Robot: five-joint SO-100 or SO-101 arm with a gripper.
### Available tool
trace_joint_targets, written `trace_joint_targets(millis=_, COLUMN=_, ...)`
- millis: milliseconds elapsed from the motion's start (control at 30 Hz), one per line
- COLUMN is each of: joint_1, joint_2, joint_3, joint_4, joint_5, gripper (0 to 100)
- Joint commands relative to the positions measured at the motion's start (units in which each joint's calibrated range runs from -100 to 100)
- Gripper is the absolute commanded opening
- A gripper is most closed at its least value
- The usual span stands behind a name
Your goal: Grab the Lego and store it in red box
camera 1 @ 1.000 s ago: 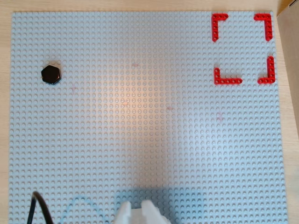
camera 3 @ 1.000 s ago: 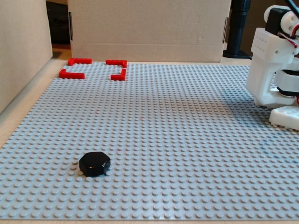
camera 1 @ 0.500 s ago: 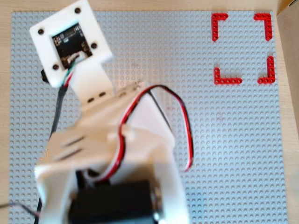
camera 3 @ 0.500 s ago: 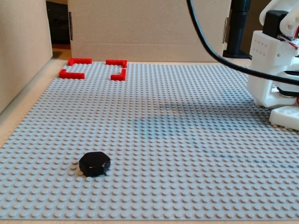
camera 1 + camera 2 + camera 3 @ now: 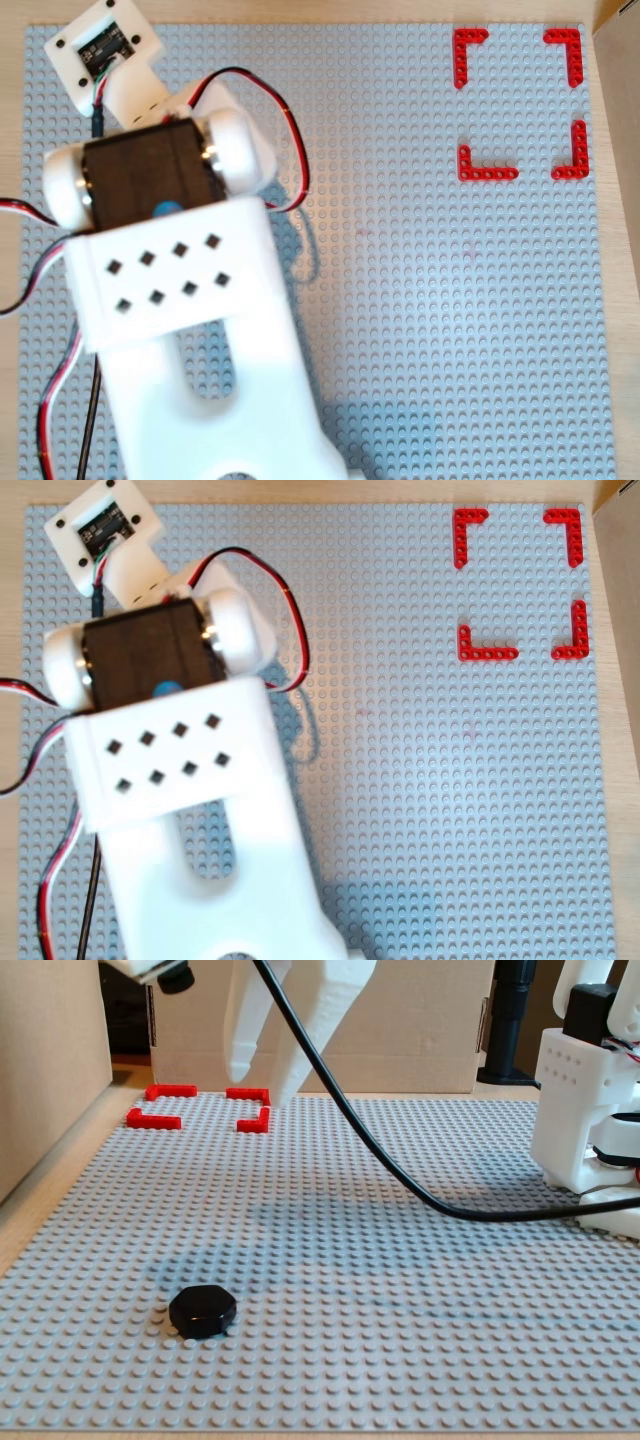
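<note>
The Lego (image 5: 202,1310), a small glossy black hexagonal piece, lies on the grey studded baseplate (image 5: 400,1290) at the near left in the fixed view. My gripper (image 5: 262,1088) hangs high above the plate, well behind the Lego and in front of the red box (image 5: 163,1120). Its white fingers (image 5: 243,1050) point down, open, with nothing between them. In both overhead views the red box (image 5: 487,173) (image 5: 487,653) sits at the top right as four corner pieces, and nothing lies inside it. There my arm (image 5: 180,290) (image 5: 180,770) covers the left side, hiding the Lego and the fingers.
The white arm base (image 5: 585,1100) stands at the right edge of the plate. A black cable (image 5: 400,1175) droops from the arm across the middle. Cardboard walls (image 5: 320,1020) close off the back and the left side (image 5: 50,1060).
The arm has swung in from the right and the gripper now hangs in the upper left of the fixed view. The cable and the shadow moved with it. The Lego stayed put.
</note>
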Motion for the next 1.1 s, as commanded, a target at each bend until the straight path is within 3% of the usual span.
trace_joint_targets(millis=0, joint_1=-3.37, joint_2=1.42, joint_3=-3.48, joint_4=1.54, joint_5=-0.2, gripper=19)
trace_joint_targets(millis=267, joint_1=-6.87, joint_2=5.57, joint_3=-7.84, joint_4=3.3, joint_5=-0.67, gripper=19)
trace_joint_targets(millis=500, joint_1=-8.13, joint_2=9.89, joint_3=-8.48, joint_4=-3.72, joint_5=-0.88, gripper=19)
trace_joint_targets(millis=1067, joint_1=-10.67, joint_2=23.62, joint_3=-19.39, joint_4=-9.86, joint_5=-14.53, gripper=19)
